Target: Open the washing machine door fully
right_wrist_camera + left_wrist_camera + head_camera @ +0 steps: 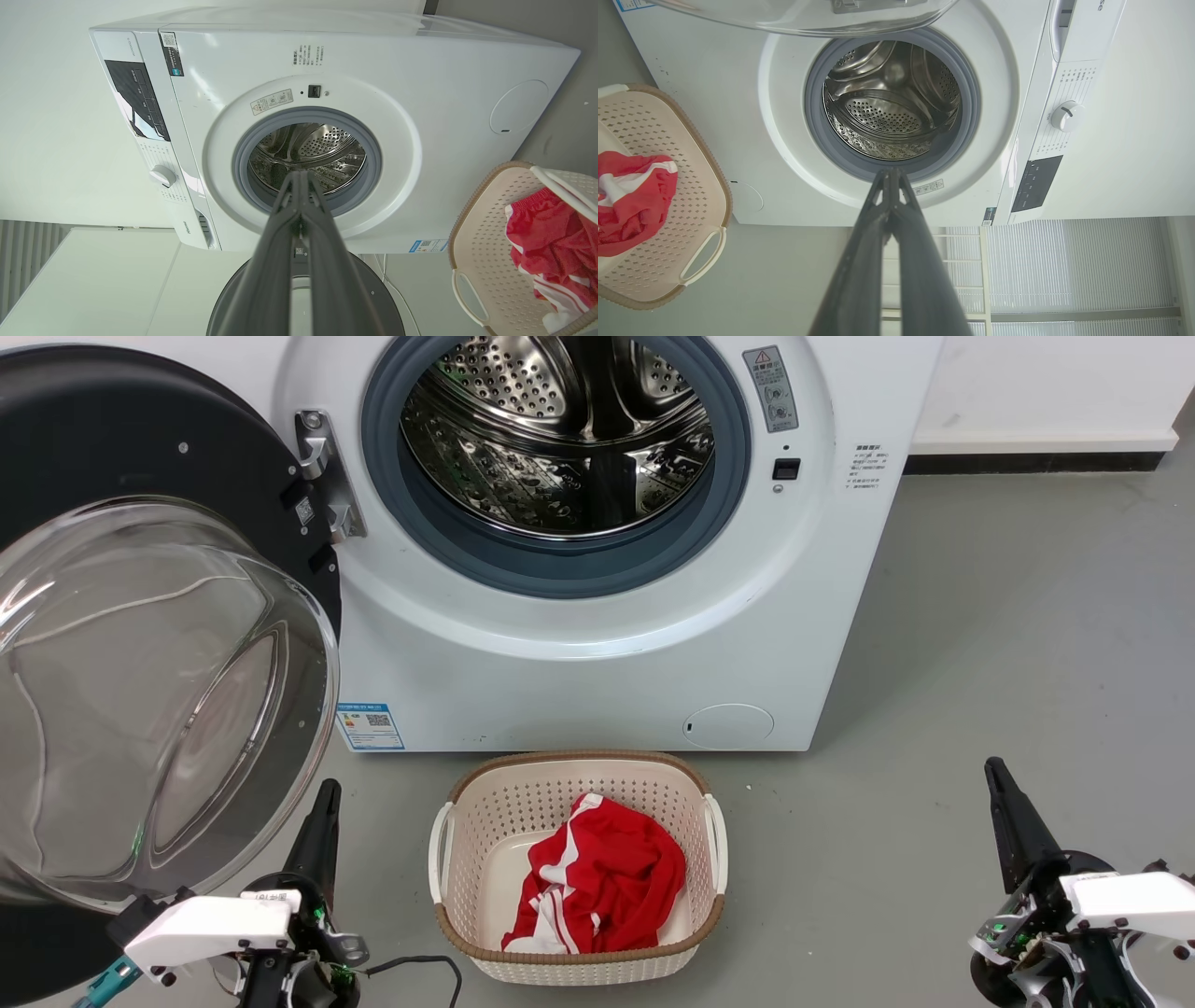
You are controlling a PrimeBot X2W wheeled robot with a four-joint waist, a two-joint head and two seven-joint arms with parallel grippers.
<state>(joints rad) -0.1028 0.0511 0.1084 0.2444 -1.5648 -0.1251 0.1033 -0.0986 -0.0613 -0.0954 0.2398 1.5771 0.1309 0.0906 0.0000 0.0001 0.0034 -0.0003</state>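
The white washing machine [597, 663] stands ahead with its steel drum [560, 439] exposed inside a grey rubber ring. The washing machine door [140, 616], a black disc with a bulging clear glass bowl, hangs swung wide open on its left hinge [322, 476]. My left gripper [322, 803] is shut, low at the left, just right of the glass bowl and apart from it. My right gripper [994, 775] is shut at the lower right, away from the machine. In the wrist views the left gripper [891, 173] and right gripper [301, 175] point at the drum, holding nothing.
A cream laundry basket [579, 971] holding a red and white garment [602, 877] sits on the grey floor in front of the machine, between my arms. A small round white flap [728, 726] is at the machine's lower right. A white wall runs behind.
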